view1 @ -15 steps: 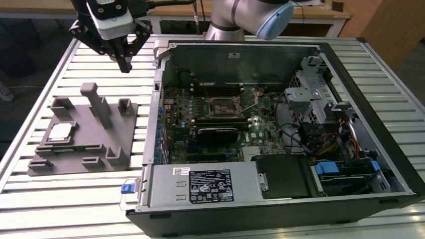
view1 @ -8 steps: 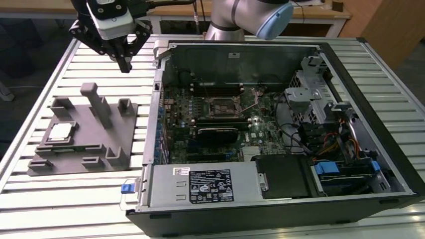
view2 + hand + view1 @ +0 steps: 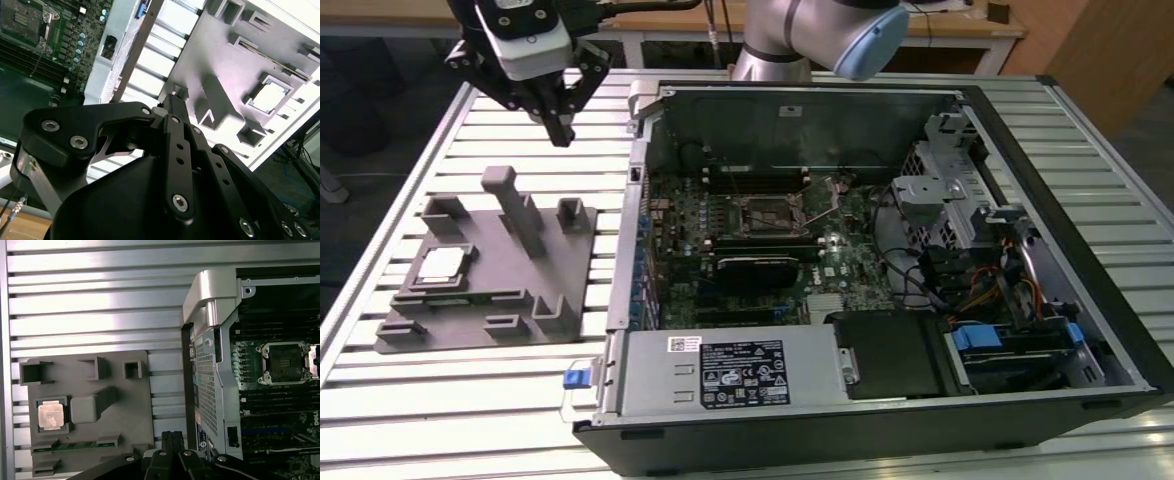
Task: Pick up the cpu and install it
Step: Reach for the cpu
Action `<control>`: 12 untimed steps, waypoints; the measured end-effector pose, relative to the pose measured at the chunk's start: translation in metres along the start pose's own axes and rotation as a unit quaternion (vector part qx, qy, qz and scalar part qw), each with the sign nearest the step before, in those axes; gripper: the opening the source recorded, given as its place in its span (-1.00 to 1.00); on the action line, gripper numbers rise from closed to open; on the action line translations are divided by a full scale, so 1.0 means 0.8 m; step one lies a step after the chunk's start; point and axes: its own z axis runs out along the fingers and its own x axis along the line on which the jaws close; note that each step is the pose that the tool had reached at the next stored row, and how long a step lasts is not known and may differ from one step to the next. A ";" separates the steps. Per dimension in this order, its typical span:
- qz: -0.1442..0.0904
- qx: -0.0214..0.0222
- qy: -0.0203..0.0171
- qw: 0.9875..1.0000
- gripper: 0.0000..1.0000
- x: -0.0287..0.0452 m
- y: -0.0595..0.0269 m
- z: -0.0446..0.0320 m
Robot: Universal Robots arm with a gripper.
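Exterior view shows the small, flat, square, silvery-beige cpu (image 3: 440, 265) lying metal top up in a shallow recess of the large grey plastic tray (image 3: 507, 305), on the side of the tray toward the exterior view's left. Being square, the chip has no long axis, and its edges run parallel to the walls of the recess. The tray rests on the slatted aluminium worktop (image 3: 480, 400), just beside the open black computer case (image 3: 1107, 300).

The black gripper (image 3: 562, 132) hangs above bare slats beyond the tray's far edge, well apart from the cpu. Its fingers (image 3: 558, 110) point down with the tips drawn together and nothing between them.

Above the chip the room is open. The tray's upright posts (image 3: 520, 215) stand toward the exterior view's right of it, between the recess and the case wall.

From above, the first wrist view gives the cpu (image 3: 51, 416) as a clean square framed by its recess, with a thin green strip (image 3: 75, 444) lying in a slot just beside it. That view also takes in the black square socket frame (image 3: 283, 362) on the motherboard and the closed fingertips (image 3: 172, 436).

Seen past the gripper body in the second wrist view, the cpu (image 3: 270, 97) is a pale square, with the socket (image 3: 25, 20) off at the far side.
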 end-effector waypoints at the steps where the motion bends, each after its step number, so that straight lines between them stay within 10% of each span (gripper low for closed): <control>1: 0.000 0.000 0.000 1.000 -0.79 0.0020 0.000 0.0000; 12: 0.000 0.000 0.000 1.000 -0.79 0.0288 -0.001 0.0006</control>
